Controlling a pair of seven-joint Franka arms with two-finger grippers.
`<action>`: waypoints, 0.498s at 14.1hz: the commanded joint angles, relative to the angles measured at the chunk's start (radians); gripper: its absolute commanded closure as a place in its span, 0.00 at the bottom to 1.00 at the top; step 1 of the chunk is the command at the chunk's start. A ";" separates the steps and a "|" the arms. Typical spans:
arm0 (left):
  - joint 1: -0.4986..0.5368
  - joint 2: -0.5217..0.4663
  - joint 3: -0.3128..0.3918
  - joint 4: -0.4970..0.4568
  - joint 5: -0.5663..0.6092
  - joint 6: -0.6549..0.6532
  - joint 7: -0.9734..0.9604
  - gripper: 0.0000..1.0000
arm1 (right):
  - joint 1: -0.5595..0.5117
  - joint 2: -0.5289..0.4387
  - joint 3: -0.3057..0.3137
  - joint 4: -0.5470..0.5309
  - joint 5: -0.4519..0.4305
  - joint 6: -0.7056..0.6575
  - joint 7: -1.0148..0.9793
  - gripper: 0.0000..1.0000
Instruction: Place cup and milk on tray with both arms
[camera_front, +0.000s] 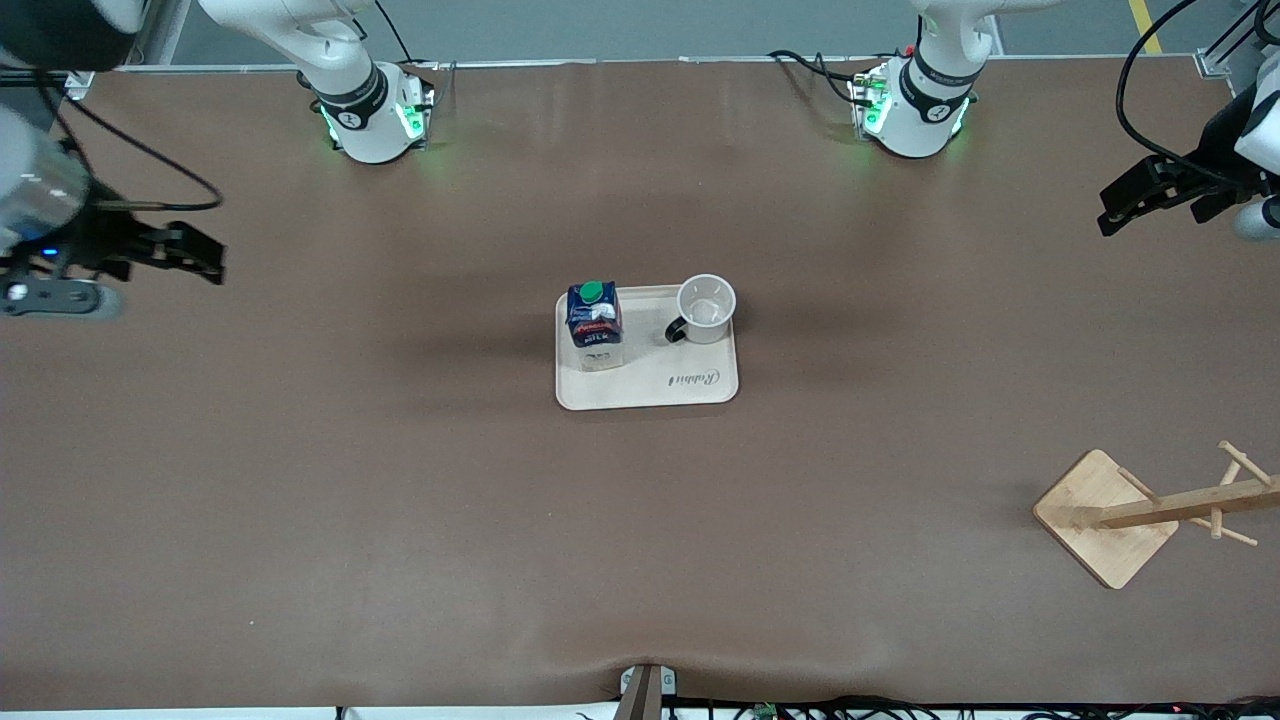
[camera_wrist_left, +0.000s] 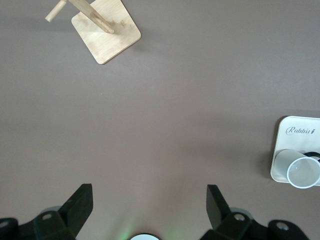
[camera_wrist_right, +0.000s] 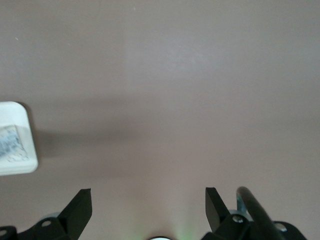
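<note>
The cream tray (camera_front: 650, 392) lies in the middle of the table. The dark-blue milk (camera_front: 594, 322) with its green cap stands upright on the tray's side toward the right arm's end. The white cup (camera_front: 706, 308) stands upright on the tray's corner toward the left arm's end, farther from the front camera. My left gripper (camera_front: 1108, 210) hangs open and holds nothing over the table's left-arm end. My right gripper (camera_front: 210, 258) hangs open with nothing in it over the right-arm end. The left wrist view shows my left gripper (camera_wrist_left: 150, 197), the cup (camera_wrist_left: 300, 171) and the tray (camera_wrist_left: 300, 131). Past my right gripper (camera_wrist_right: 148, 200), the right wrist view catches a tray corner (camera_wrist_right: 22, 164).
A wooden rack (camera_front: 1105, 518) with a square base and pegs stands near the front camera at the left arm's end; its base (camera_wrist_left: 107, 31) also shows in the left wrist view. Cables run along the table edge by the arm bases.
</note>
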 joint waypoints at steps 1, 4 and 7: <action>0.007 -0.013 0.000 -0.008 -0.020 -0.016 0.004 0.00 | -0.107 -0.023 0.019 -0.037 0.002 -0.016 -0.115 0.00; 0.007 -0.020 0.000 -0.011 -0.020 -0.019 0.002 0.00 | -0.154 -0.023 0.013 -0.033 0.010 0.010 -0.191 0.00; 0.007 -0.026 0.000 -0.018 -0.020 -0.019 0.001 0.00 | -0.196 -0.030 0.019 -0.028 0.028 0.007 -0.186 0.00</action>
